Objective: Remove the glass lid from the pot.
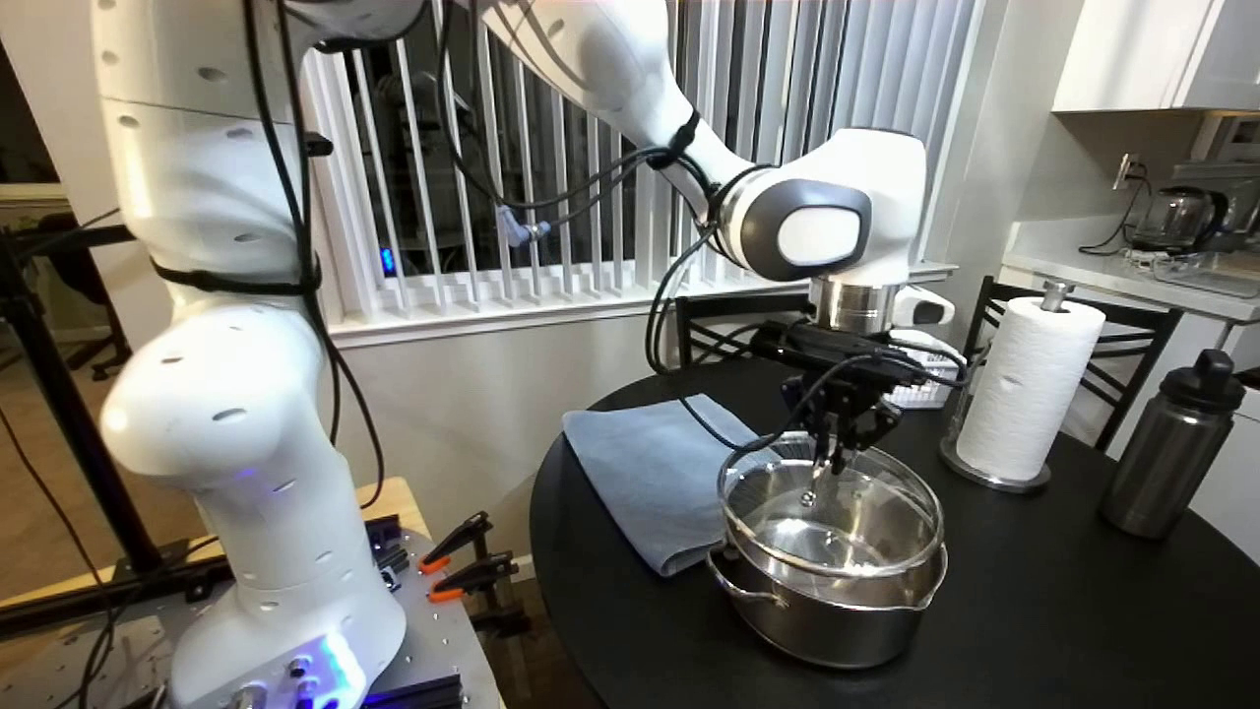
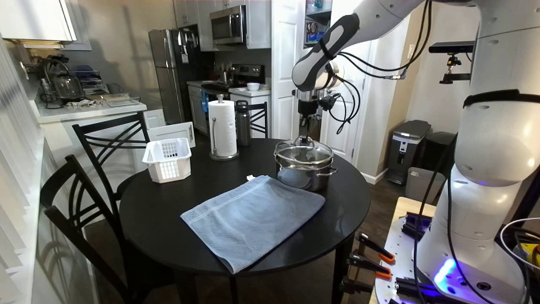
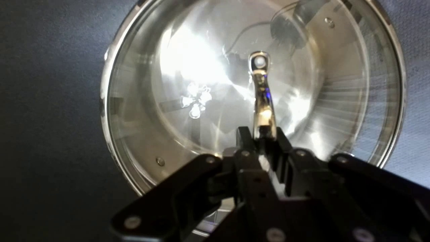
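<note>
Directly below the pincer (image 3: pixel 263 137), which clamps its handle (image 3: pixel 263 101), the glass lid (image 1: pixel 854 520) hangs just above the pot (image 1: pixel 827 630); the cloth (image 2: pixel 257 219) lies left in both exterior views.

2 exterior views, both tilted down over the round black table (image 2: pixel 160 228), share the arm (image 1: pixel 246 394), the pot (image 1: pixel 837 630) and the blue-grey cloth (image 2: pixel 257 219). In an exterior view the camera faces the window blinds (image 1: pixel 891 89), arm large at left, pot at lower right. In an exterior view aimed across the table toward the refrigerator (image 2: pixel 166 97), arm at right, cloth nearer than pot. Wrist view very near, looking down on the glass lid (image 3: pixel 262 84), gripper (image 3: pixel 264 134) at bottom, cloth at right edge.
</note>
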`<state>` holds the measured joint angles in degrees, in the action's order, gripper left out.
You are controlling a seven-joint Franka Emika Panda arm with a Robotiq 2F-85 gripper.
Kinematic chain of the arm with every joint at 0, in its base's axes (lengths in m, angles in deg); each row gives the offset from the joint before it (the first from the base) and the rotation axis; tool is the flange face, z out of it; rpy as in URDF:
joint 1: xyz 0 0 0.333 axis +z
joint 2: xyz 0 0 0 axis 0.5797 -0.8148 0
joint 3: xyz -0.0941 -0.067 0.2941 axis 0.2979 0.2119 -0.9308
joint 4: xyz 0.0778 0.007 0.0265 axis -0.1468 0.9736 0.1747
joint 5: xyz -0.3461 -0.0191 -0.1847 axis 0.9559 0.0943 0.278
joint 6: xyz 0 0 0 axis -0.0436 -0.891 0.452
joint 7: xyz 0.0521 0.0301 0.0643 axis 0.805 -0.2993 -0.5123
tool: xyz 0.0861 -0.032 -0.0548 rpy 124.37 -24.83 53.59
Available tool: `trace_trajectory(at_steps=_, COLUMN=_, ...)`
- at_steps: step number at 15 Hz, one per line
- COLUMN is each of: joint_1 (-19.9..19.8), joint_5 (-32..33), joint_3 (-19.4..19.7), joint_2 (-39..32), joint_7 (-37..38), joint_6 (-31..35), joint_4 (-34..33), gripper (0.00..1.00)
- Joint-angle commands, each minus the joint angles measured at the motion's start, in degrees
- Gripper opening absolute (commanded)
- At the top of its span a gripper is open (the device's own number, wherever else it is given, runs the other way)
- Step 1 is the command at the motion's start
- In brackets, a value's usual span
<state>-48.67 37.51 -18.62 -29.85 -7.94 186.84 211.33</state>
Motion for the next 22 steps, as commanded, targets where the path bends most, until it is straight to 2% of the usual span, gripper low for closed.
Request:
trace_trajectory(at_steps=1, joint_1=0.8, joint_5=2.5, joint_3=-0.7, joint_2=12.8, joint_7=-3.7, joint_6=-2.5, joint_4=6.6, gripper=0.06)
trace_trajectory(at_steps=3, joint_1=2.5, joint_5=2.1, joint_3=-1.2, joint_2=15.7, joint_7=-6.6, joint_6=-5.5, joint_4=7.5, gripper=0.06)
trace_trajectory(at_steps=6, joint_1=7.1, joint_5=-1.6, joint_3=-2.9, joint_2=16.5, joint_7=-10.1, joint_6=-9.6, joint_4=7.3, gripper=0.06)
trace_trajectory(at_steps=9, joint_1=12.0, joint_5=-4.7, joint_3=-5.9, joint_2=15.5, joint_7=-10.2, joint_6=-8.7, joint_4=8.9, gripper=0.06)
trace_trajectory(at_steps=12, joint_1=15.5, joint_5=-3.1, joint_3=-9.1, joint_2=13.9, joint_7=-8.5, joint_6=-5.2, joint_4=11.6, gripper=0.06)
trace_trajectory(at_steps=14, joint_1=16.6, joint_5=1.1, joint_3=-10.7, joint_2=11.6, joint_7=-6.7, joint_6=0.8, joint_4=14.4, gripper=0.06)
trace_trajectory(at_steps=17, joint_1=16.1, joint_5=6.5, joint_3=-10.8, joint_2=7.3, joint_7=-5.6, joint_6=14.5, joint_4=19.2, gripper=0.06)
trace_trajectory(at_steps=19, joint_1=15.3, joint_5=6.8, joint_3=-10.4, joint_2=4.5, joint_7=-6.8, joint_6=22.9, joint_4=21.6, gripper=0.06)
trace_trajectory(at_steps=22, joint_1=13.4, joint_5=4.4, joint_3=-11.2, joint_2=1.5, joint_7=-8.4, joint_6=27.6, joint_4=22.6, gripper=0.06)
